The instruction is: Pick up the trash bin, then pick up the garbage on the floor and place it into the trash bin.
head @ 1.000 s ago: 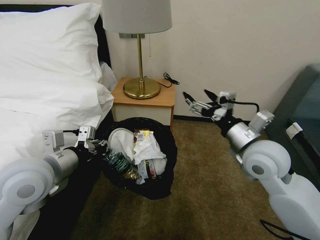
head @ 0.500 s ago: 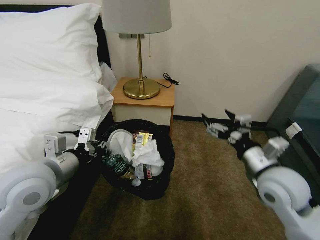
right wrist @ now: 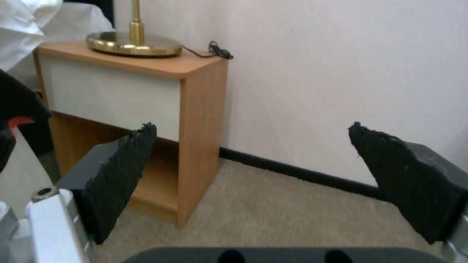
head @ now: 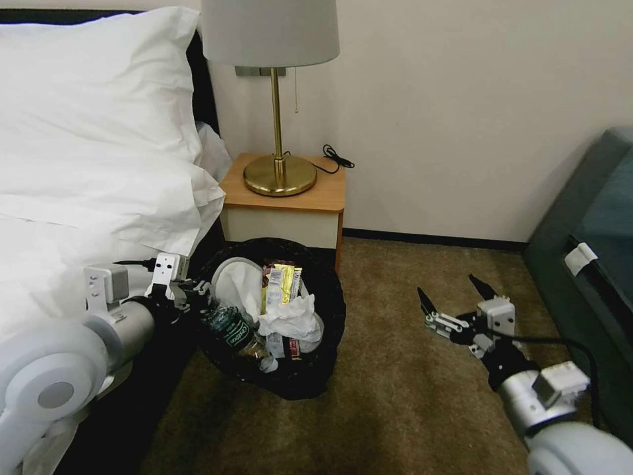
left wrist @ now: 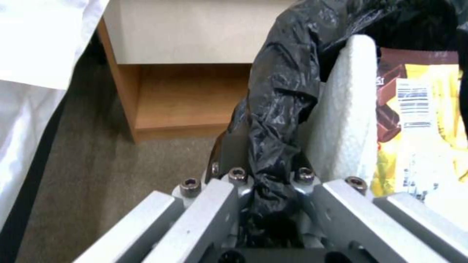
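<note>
Step in hand: the collecting part of the task looks finished, judging by the bare carpet and the loaded bin; what remains seems to be carrying or setting down the bin.
Trash bin: the round trash bin lined with a crinkly black plastic bag (head: 273,316) sits in front of the wooden nightstand with a pale drawer front (head: 283,208), at 6 o'clock from it, tipped so its mouth faces the head camera.
Left end effector: the left end effector (head: 188,293) is at the bin's 9 o'clock edge, clenched on the rim; in the left wrist view the black bag (left wrist: 273,120) is bunched between its jaws.
Garbage: inside the bin lie a white flat slipper (head: 232,282), a yellow-and-brown snack wrapper (head: 282,276), a crumpled white tissue (head: 289,316) and a small green plastic bottle (head: 232,330).
Right end effector: the right end effector (head: 455,305) hangs low over the brown carpet (head: 395,396), at 3 o'clock from the bin and well apart from it, its black fingers spread and grasping nothing.
Floor: no loose litter shows on the visible carpet.
Surroundings: a brass lamp with a grey shade (head: 277,99) stands on the nightstand; a bed with white pillows (head: 86,132) lies at 9 o'clock.
Next move calls for: keeping the pinch on the thin bag and rim firm, since the tilt could spill the bottle or tissue; levelling the bin would help.
</note>
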Motion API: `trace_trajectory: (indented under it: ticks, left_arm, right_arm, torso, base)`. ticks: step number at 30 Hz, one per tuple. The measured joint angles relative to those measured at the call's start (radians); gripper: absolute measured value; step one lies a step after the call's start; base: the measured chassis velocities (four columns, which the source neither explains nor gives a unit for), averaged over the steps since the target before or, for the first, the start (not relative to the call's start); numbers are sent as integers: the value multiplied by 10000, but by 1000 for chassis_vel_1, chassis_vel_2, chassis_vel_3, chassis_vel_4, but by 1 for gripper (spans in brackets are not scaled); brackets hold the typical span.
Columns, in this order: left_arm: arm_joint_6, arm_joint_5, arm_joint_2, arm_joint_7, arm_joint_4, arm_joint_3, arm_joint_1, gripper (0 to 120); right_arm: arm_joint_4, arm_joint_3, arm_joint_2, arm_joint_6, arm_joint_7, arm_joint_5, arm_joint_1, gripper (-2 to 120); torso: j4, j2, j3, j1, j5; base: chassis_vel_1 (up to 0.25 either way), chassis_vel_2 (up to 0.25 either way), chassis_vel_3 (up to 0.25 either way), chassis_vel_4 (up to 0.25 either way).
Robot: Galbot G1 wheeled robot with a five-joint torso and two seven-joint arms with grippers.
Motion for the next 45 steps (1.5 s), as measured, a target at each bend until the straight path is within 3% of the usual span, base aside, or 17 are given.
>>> trace_trajectory:
  ticks: [12,24,35,45]
  left_arm:
    - [-1,555,-589,-1,-363,167,663,1]
    - [-1,1156,-974,-74,-701,-162,1495,1]
    - [-1,1475,-1192,49,-744,-144,1665,1]
    - [0,1458,-1101,104,-770,-103,1659,1]
  right_arm:
    - [323,-126,957,429,-325,-1434,-788,100]
    - [397,-585,1950,1308,-455,-2862,-1367,100]
    - [407,-579,2022,1378,-453,-2998,-1353,100]
    - [424,-583,2053,1331,-470,-3005,-1408,100]
  torso:
    - [-3,0,0,1,-2]
    - [-1,0,0,2,-2]
    - [-3,0,0,2,-1]
    - [-2,0,0,2,-1]
  base:
    - [0,0,0,0]
    - [0,0,0,0]
    - [0,0,0,0]
    - [0,0,0,0]
